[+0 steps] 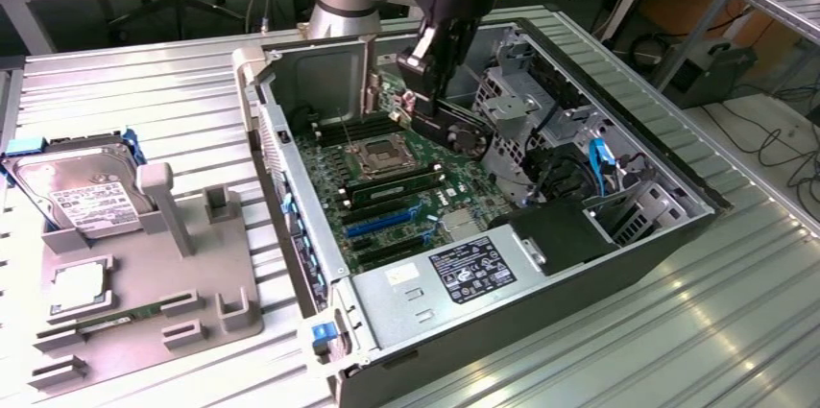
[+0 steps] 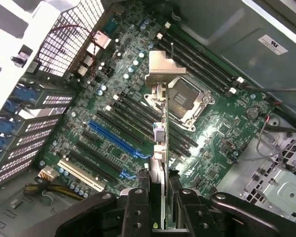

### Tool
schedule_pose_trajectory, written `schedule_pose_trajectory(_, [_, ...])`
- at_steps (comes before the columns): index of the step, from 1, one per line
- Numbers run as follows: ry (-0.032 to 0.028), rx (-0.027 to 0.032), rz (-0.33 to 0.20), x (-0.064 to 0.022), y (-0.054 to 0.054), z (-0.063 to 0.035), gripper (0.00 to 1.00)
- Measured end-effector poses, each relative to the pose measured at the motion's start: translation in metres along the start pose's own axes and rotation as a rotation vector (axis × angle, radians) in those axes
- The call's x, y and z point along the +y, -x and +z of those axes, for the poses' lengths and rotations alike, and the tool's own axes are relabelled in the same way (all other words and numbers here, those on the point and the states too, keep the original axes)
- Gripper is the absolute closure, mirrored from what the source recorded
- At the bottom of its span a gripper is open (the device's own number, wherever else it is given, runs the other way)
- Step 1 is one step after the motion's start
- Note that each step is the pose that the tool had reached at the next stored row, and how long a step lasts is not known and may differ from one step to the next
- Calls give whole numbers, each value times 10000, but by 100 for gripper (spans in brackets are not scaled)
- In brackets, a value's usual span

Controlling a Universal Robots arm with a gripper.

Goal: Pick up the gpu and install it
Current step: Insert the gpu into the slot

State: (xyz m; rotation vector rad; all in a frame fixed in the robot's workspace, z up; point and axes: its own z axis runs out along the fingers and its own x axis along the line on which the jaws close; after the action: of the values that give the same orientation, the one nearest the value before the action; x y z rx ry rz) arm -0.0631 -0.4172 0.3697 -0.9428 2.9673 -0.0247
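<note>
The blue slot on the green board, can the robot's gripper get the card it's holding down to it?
Probably yes. The gripper holds the gpu edge-on above the motherboard, inside the open computer case. The blue slot lies bare beside it, with nothing standing over it.

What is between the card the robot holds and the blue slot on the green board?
In the wrist view, only air, black slots and a green memory stick lie between the gpu, held by the pincer, and the blue slot.
</note>
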Motion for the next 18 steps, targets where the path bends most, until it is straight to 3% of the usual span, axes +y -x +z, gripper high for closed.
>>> schedule_pose_trajectory(18, [24, -26, -1068, 0, 0, 0, 74])
